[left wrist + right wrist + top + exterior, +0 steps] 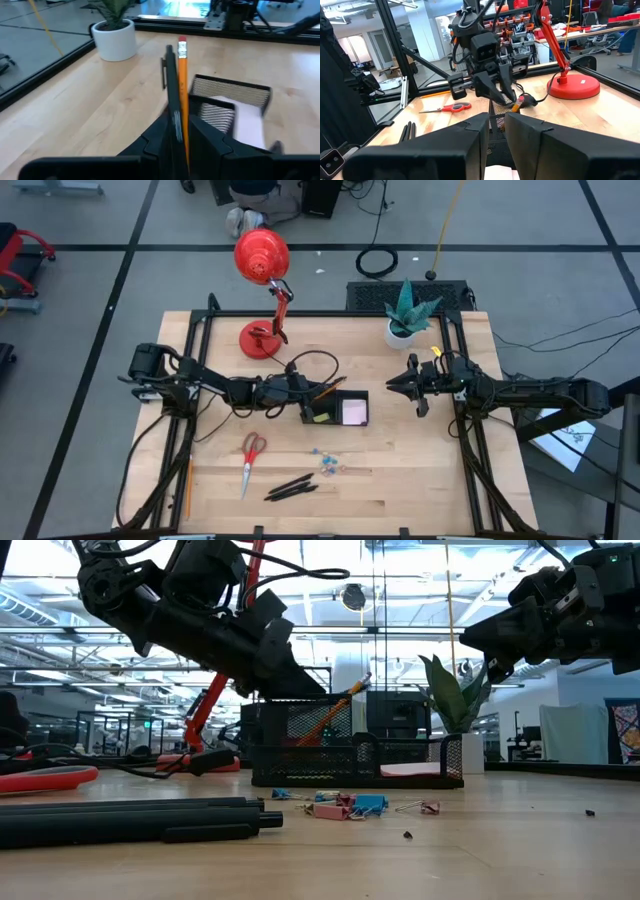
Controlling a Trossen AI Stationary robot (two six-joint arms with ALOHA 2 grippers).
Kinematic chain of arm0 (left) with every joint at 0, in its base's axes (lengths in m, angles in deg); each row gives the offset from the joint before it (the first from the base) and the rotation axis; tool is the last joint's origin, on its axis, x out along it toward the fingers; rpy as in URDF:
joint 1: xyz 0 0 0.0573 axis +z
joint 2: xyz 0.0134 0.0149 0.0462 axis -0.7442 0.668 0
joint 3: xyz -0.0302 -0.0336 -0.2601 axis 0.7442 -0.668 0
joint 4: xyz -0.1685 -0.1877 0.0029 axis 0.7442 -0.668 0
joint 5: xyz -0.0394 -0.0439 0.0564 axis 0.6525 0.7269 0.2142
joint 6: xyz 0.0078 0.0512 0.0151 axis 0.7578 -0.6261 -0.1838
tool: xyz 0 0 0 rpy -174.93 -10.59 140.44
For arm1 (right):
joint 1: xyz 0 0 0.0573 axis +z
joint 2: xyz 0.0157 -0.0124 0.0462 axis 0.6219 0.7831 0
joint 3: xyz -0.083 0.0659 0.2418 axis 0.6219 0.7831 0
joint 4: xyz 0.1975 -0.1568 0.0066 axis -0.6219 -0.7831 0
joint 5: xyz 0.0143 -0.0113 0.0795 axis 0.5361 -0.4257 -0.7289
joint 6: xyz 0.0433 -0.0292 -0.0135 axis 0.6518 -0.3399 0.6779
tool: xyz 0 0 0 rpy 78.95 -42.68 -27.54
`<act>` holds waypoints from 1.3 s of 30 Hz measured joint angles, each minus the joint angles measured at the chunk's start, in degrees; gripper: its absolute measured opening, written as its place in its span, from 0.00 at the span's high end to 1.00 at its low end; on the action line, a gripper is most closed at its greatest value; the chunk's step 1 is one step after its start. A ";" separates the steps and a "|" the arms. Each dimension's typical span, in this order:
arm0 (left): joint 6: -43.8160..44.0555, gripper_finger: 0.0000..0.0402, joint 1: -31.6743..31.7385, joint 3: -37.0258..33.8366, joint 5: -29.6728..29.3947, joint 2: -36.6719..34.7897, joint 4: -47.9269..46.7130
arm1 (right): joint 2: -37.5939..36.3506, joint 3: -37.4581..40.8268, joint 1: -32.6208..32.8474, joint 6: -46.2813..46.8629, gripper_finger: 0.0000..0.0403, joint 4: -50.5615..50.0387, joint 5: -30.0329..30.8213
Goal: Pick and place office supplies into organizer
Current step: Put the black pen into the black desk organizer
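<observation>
The black mesh organizer (352,394) stands mid-table. An orange pencil (332,388) and a black pen (171,90) lean in its tall compartment (300,730), upper ends pointing away from my left gripper. My left gripper (300,392) is at that compartment's left side, fingers a little apart, with the pen and pencil (182,85) showing between them. A pale sticky pad (354,412) and a yellow-green piece (320,417) lie inside. My right gripper (392,386) hovers right of the organizer, slightly open and holding nothing. My left gripper's fingers (155,140) stand close on either side of the lower part of the pen and pencil, lying along them. Whether the fingers touch them I cannot tell, since the wrist view looks straight along the fingers.
Red-handled scissors (250,455), black pens (292,488) and small clips (328,463) lie on the table's near half. A second orange pencil (187,490) lies by the left frame. A red desk lamp (262,290) and a white plant pot (402,332) stand at the back.
</observation>
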 joint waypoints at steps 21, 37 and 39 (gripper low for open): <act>-6.07 0.80 -15.91 5.22 -6.08 -18.33 -26.73 | 0.00 0.00 0.00 0.00 0.85 -0.64 -0.04; 33.82 0.80 -36.79 37.74 -4.18 4.55 -77.92 | 0.02 0.00 0.00 0.20 0.85 -1.25 -0.19; 34.86 0.80 -36.85 38.99 -1.93 7.15 -78.09 | 0.02 0.00 0.00 0.95 0.85 -1.29 -0.56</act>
